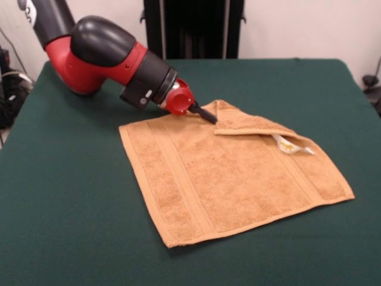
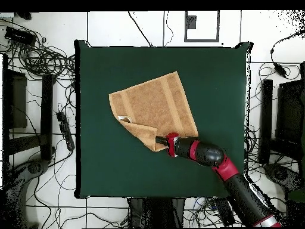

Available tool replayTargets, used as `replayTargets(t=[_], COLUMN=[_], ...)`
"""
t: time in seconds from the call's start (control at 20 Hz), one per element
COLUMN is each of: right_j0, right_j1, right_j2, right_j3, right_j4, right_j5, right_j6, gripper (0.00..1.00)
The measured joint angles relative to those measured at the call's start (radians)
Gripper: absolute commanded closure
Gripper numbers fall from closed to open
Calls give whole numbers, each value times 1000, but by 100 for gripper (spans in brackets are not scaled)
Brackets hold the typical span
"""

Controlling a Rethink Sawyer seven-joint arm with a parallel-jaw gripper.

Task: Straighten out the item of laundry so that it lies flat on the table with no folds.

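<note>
The item of laundry, an orange-tan terry towel with woven border bands, lies spread on the green table. Its far corner is folded over onto the towel as a triangular flap. A white care tag pokes out from under that flap. My gripper comes in low from the left on the tilted red and black arm, and its black tip touches the towel's far edge right at the flap. In the overhead view the towel lies centre-left, with the gripper at its folded lower corner and the tag at its left edge.
Green cloth surrounds the towel on every side. The arm reaches across the table's lower right in the overhead view. Cables and dark equipment lie on the floor beyond the table edges.
</note>
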Motion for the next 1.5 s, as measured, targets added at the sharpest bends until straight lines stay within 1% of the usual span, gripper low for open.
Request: replayTargets(t=[0.3,0.5,0.6,0.8,1.05,1.25,1.5], right_j0=[14,10,-3,-56,-88,-88,-77], right_j1=[-15,-11,0,57,84,84,80], right_j2=[-8,-13,-13,-14,4,5,3], right_j3=[0,0,-1,-6,-4,-5,-9], right_j4=[16,37,48,92,136,155,157], right_j5=[0,-1,-1,1,35,82,121], right_j6=[0,0,0,0,0,0,0], gripper=[100,100,100,100,100,100,100])
